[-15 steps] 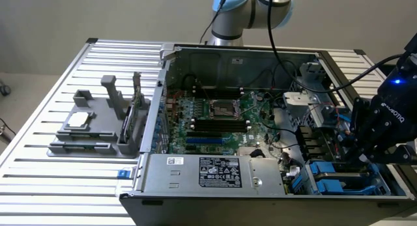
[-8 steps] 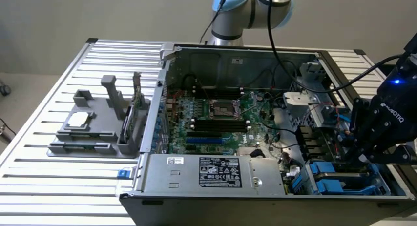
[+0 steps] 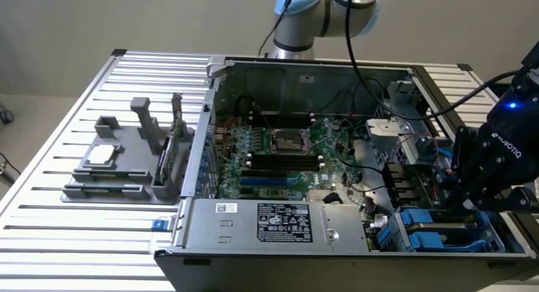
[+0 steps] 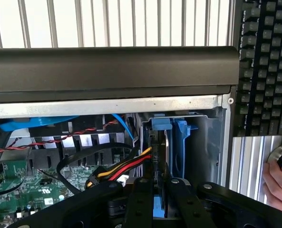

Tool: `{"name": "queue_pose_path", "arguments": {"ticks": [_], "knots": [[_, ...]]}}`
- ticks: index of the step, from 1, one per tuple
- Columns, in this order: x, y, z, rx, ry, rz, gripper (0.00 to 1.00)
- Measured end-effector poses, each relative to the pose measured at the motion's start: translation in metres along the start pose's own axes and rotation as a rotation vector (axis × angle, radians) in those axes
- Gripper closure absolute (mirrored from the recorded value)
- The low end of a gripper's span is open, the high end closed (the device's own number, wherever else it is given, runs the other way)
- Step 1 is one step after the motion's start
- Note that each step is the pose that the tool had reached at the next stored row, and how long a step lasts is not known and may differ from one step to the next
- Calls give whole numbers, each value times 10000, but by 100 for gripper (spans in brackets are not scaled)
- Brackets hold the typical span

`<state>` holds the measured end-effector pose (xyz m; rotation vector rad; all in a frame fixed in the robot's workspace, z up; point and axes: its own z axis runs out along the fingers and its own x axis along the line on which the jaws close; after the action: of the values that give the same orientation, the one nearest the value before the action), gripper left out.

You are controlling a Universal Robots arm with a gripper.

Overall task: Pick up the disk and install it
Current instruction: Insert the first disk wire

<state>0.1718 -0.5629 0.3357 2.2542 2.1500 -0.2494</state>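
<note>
Jaws (image 4: pixel 159 190) pinch the upright disk (image 4: pixel 159 147) inside its bay.

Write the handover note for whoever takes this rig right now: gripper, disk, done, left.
Gripper: fingers closed on the disk, down inside the drive bay at the open computer case's front corner, on the exterior view's right.
Disk: standing on edge in its blue carrier, partly in the bay, beside the red and yellow power cable.
Done: disk picked up and brought to the bay.
Left: whether it is fully seated cannot be told; gripper not yet released.
Note: a person's hand rests on the table beside a keyboard.
</note>
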Motion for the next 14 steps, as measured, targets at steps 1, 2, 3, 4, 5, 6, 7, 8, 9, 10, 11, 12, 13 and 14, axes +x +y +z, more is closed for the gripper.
{"name": "queue_pose_path", "arguments": {"ticks": [1,2,3,4,5,6,7,8,9,10,11,12,13,14], "knots": [[3,-1,-1,2,-1,0,84],[6,-2,-1,4,0,0,84],[9,-2,-1,6,-1,0,84],[11,-2,-1,7,-1,-1,84],[12,-2,-2,8,-2,-1,84],[12,-2,-2,8,-3,0,84],[13,-2,-2,8,-3,0,84],[13,-2,-2,8,-4,0,84],[13,-1,-2,8,-6,0,84],[13,0,-3,10,-9,0,84],[14,2,-3,11,-12,-1,84],[14,3,-3,13,-16,0,84],[14,6,-2,15,-19,-1,84],[15,11,-1,21,-19,-3,84]]}}
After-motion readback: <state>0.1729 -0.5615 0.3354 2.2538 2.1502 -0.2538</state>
